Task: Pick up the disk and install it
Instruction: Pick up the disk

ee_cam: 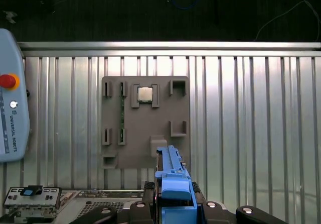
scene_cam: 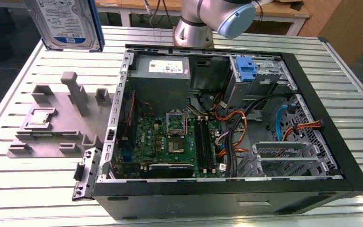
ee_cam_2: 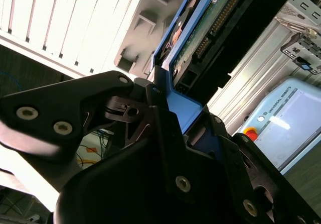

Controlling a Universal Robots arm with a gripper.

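Silver-grey metal disk [scene_cam: 68,21] with white-and-blue label and blue rails hangs at the exterior view's upper left, above the slatted metal desk [scene_cam: 30,189], black pincer [ee_cam_2: 178,103] clamped on its rail. Pick-up looks complete. Installation in the open black computer case [scene_cam: 357,142] is not yet done and likely demands square rail alignment.

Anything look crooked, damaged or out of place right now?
Nothing stands out. The gripper is shut on the disk at its blue rail, holding it above the table; the open computer case and grey fixture lie flat.
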